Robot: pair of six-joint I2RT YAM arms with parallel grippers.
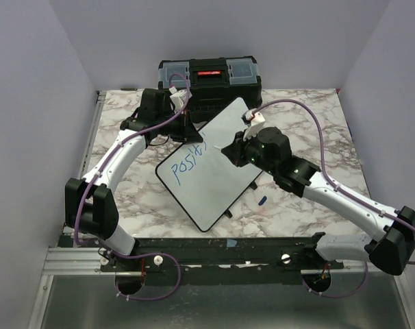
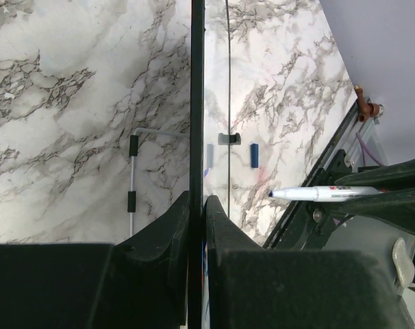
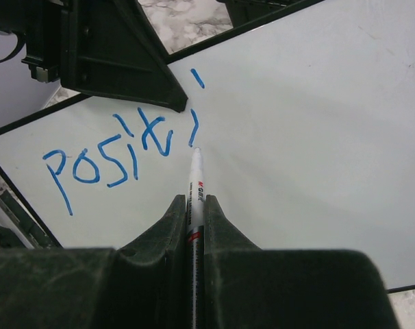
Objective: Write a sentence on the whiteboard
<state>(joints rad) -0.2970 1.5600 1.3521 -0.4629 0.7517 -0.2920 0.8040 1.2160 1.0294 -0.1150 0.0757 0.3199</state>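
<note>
The whiteboard [image 1: 218, 181] lies slanted on the marble table, its far left edge raised. My left gripper [image 1: 187, 131] is shut on its thin black frame [image 2: 197, 103], which runs straight up between the fingers of the gripper [image 2: 197, 200] in the left wrist view. My right gripper [image 3: 196, 200] is shut on a white marker [image 3: 196, 179] whose tip is held just off the board [image 3: 317, 130] near the last blue stroke. The sentence [image 3: 115, 154] reads "positi" in blue letters [image 1: 187, 164]. The marker [image 2: 324, 193] also shows sideways in the left wrist view.
A black toolbox [image 1: 209, 77] stands at the back of the table, right behind the board. The marker's blue cap [image 1: 262, 201] lies on the marble near the board's right corner, and the cap [image 2: 254, 155] is also seen from the left wrist. A metal rail [image 1: 91, 137] lines the table's left edge.
</note>
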